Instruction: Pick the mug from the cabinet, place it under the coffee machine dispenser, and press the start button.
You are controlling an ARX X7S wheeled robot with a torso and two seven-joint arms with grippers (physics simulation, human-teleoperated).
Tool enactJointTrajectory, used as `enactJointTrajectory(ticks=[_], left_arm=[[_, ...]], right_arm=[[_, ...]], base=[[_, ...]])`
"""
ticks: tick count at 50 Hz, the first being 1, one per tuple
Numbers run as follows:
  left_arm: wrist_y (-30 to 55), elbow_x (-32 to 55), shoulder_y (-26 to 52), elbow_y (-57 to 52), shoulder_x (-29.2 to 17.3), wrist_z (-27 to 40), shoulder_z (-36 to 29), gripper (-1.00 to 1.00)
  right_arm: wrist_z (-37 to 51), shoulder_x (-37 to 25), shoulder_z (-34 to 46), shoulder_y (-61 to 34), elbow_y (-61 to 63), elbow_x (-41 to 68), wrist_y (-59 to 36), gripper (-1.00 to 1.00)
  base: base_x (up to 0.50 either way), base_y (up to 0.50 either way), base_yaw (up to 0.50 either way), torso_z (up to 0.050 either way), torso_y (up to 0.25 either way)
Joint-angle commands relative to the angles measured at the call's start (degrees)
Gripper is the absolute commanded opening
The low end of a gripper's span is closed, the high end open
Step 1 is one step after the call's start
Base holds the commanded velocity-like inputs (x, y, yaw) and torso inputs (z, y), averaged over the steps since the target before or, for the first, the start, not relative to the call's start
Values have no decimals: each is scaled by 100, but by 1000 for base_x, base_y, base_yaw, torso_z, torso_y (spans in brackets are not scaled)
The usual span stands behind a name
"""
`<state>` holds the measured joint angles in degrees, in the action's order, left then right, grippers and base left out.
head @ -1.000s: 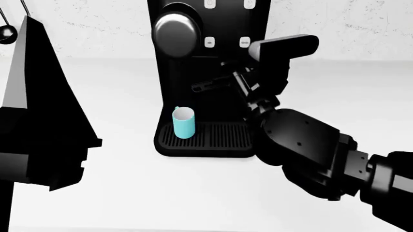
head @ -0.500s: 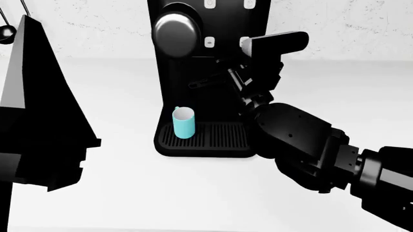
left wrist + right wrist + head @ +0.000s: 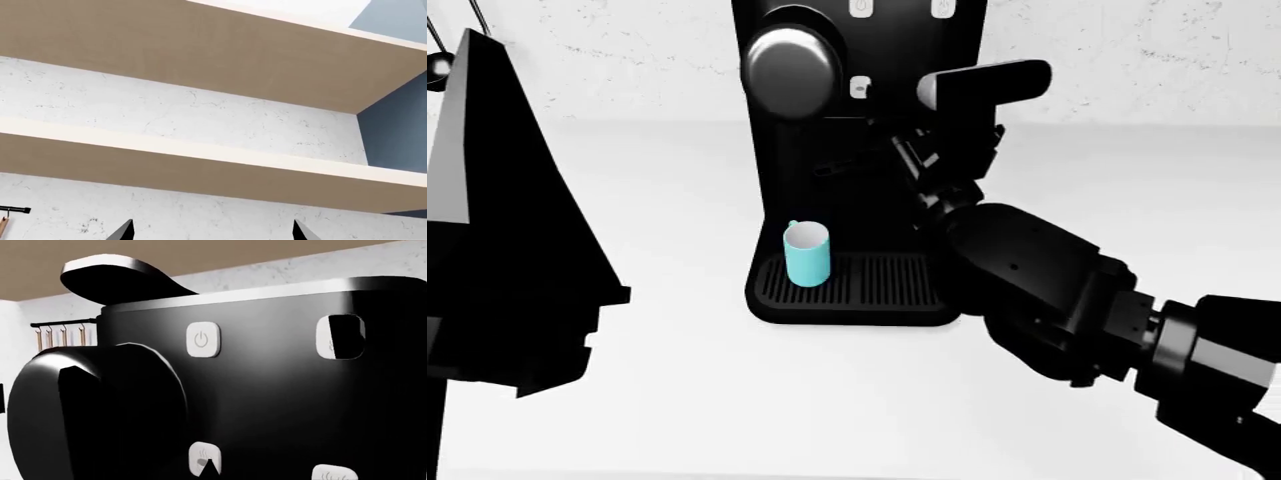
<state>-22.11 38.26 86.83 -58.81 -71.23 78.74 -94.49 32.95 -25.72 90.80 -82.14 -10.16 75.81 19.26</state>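
- Right gripper: raised against the front of the coffee machine, at the height of its lower pair of white buttons. Whether its jaws are spread or pressed together cannot be told; black parts merge with the black panel. In the right wrist view one dark tip overlaps a lower button, which suggests the arm is lined up for a button press.
- Left gripper: jaws spread, two dark tips apart, aimed at wooden shelves and a speckled wall. Judged parked clear of the work.
- Mug: upright on the ribbed drip tray, directly below the dispenser. Placement step looks complete.
- Mug appearance: small turquoise cylinder, white interior, small loop handle toward the upper left of its rim.
- Coffee machine: tall glossy black box standing on the white counter, with a power-symbol button in the upper row.
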Motion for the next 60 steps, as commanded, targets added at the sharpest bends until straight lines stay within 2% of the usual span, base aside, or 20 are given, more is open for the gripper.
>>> enactJointTrajectory(ticks=[1, 20, 32, 33, 60], left_arm=[[-14, -6, 19, -1, -16, 3, -20, 100], [-14, -3, 52, 2, -15, 13, -47, 100], [26, -34, 80, -24, 5, 49, -84, 100], [23, -31, 86, -25, -1, 47, -87, 100], [-4, -28, 156, -10, -4, 60, -161, 100]], right_arm=[[-117, 122, -32, 33, -242, 69, -54, -100], [-269, 289, -59, 130, -551, 140, -126, -100], [316, -226, 64, 136, 580, -692, 214, -100], [387, -275, 86, 131, 701, -774, 218, 100], [1796, -1401, 167, -315, 3442, -1897, -82, 100]], base=[[0, 0, 0, 0, 0], [-3, 2, 1, 0, 0], [4, 6, 2, 0, 0], [0, 0, 0, 0, 0], [0, 0, 0, 0, 0]])
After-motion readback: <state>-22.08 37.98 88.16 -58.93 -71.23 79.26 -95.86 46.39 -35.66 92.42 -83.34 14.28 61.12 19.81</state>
